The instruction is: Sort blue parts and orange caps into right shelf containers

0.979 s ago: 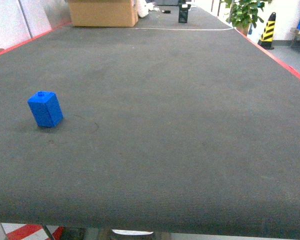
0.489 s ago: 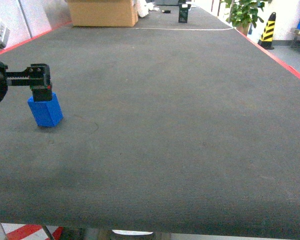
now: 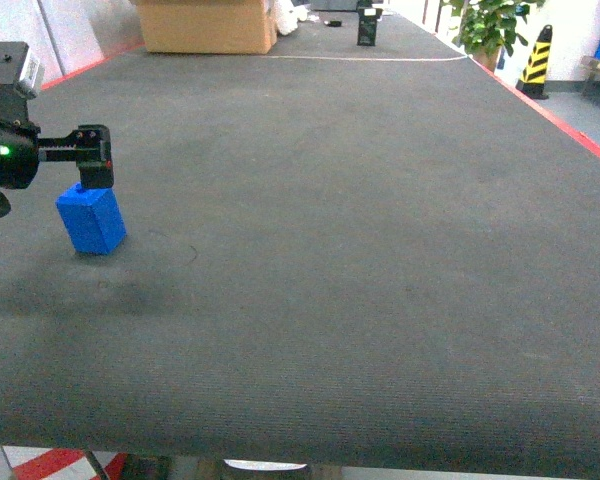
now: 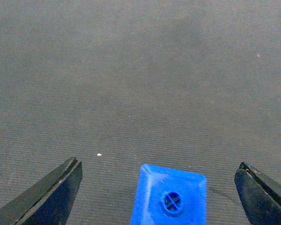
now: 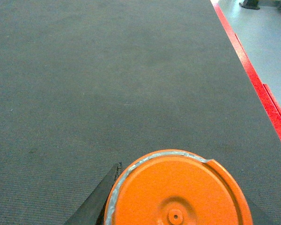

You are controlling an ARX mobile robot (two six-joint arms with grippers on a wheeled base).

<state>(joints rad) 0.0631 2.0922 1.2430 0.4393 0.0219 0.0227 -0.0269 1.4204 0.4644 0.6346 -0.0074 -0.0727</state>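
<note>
Blue part (image 3: 91, 221) stands upright on the dark grey mat of the red-framed table (image 3: 380, 250), far to the left in the head view, with nothing else near it. The left gripper (image 3: 93, 170) hangs directly above it, close to its top face, reaching in from the left edge; from this side its jaw spread cannot be read. At the table's far end sit a cardboard box (image 3: 205, 25) and a potted plant (image 3: 490, 25). A shelf with blue bins shows at the top right of the head view.

From the left wrist camera, the blue part (image 4: 170, 199) lies at the bottom of the frame, its nub face up, between the two black fingers (image 4: 56, 194), which are spread wide with clear mat on either side of the block. The left gripper (image 4: 159, 197) is therefore open and roughly centred, not touching.

From the right wrist camera, an orange cap (image 5: 178, 190) fills the lower frame, its round end face toward the lens, with a dark finger (image 5: 100, 199) against its left side; the right gripper appears clamped on it.

The step in hand looks like the pick of the block: the left arm needs to descend until the fingers straddle the sides, then close.
</note>
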